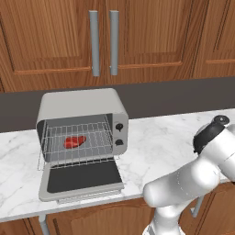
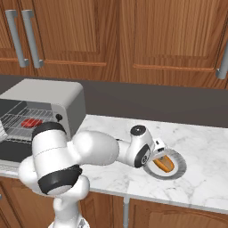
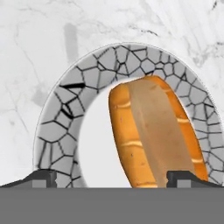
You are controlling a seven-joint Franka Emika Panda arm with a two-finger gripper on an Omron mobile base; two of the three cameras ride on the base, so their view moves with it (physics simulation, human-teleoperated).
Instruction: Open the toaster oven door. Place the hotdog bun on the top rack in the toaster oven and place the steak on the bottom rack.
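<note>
Hovering over the bun

Gripper (image 3: 112,177) spread wide, grasping nothing. Hotdog bun (image 3: 153,135) lying on plate (image 3: 57,131) between and just ahead of the jaws, nearer one fingertip. Steak (image 1: 75,141) resting inside open toaster oven (image 1: 82,110).

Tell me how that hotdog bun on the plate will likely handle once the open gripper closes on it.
The hotdog bun looks soft and bready, so it probably squashes under a firm pinch. Its rounded ends and curved sides suggest it could roll or pivot on the smooth plate if nudged off-centre. It seems light for its size, so the open gripper should lift it easily.
</note>
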